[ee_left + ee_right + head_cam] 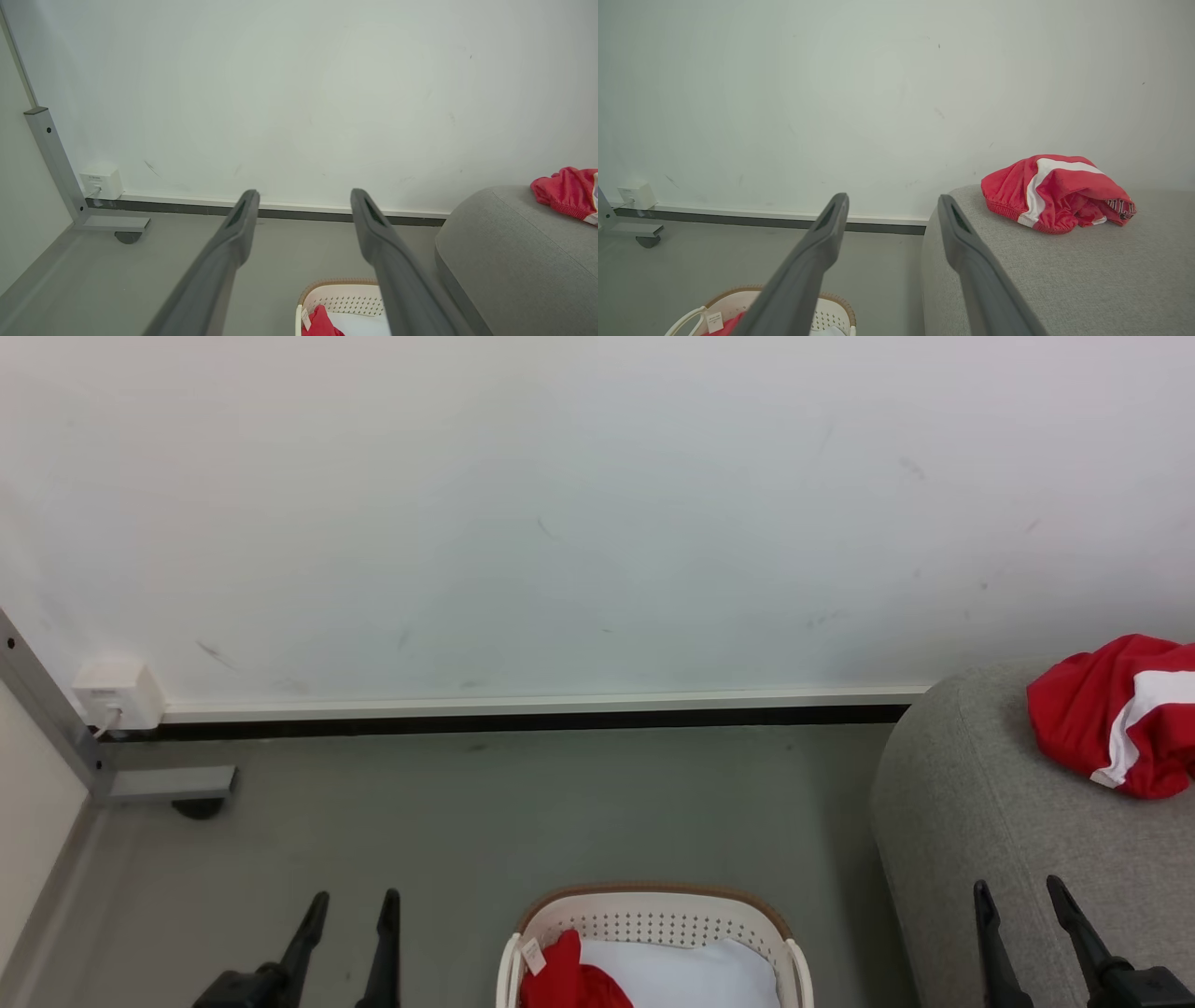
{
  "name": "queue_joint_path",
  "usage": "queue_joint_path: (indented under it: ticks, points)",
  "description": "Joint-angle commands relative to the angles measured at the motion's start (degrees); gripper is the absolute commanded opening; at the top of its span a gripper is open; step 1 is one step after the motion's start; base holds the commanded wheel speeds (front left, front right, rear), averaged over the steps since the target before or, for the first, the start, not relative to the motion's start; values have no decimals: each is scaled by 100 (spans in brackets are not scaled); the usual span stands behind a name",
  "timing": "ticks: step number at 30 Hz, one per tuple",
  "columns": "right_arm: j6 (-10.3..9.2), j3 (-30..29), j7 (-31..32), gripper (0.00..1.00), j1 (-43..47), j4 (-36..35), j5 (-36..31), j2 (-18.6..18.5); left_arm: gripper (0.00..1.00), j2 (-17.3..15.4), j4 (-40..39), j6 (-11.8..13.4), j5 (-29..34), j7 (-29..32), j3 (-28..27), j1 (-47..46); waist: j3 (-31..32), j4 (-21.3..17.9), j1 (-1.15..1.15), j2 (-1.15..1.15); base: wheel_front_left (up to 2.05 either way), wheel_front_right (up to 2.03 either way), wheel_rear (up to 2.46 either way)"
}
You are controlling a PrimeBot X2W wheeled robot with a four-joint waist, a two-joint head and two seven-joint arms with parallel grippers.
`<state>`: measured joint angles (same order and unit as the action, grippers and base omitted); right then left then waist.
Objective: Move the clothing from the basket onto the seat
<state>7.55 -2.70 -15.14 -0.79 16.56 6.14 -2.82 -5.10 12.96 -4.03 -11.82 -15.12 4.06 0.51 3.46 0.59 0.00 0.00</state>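
Left gripper (356,896) and right gripper (1016,885) both empty, fingers spread apart, one on each side of the basket (653,893).

The left gripper hangs over the bare floor (523,803) to the left of the basket. The right gripper is to the basket's right, seen against the grey fabric of the seat (971,803); neither touches anything. At the left side of the basket's inside lies a crumpled red garment (571,978) with a small white tag, against a white pad (686,975) that fills the rest. A second red garment (1092,719), with a white stripe, lies bunched on top of the seat, right of the basket and farther back towards the wall (560,523). The seat stands just right of the basket with a strip of floor between them. Well to the basket's left, a white socket box (117,693) sits at the foot of the wall, beside a grey metal frame leg (168,784).
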Motion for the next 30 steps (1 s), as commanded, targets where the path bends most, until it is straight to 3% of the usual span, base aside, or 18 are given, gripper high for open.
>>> queue_joint_path:
  ticks: [1,30]
  points:
    - [-12,-3,-1,100,3,16,23,-15,100,10,28,-23,59,-5,-38,7,0,2,0,0,0,0,0]
    - [-12,122,-1,100,-119,-13,32,-14,100,191,69,-250,327,-5,-256,-117,-174,-204,0,0,0,0,0]
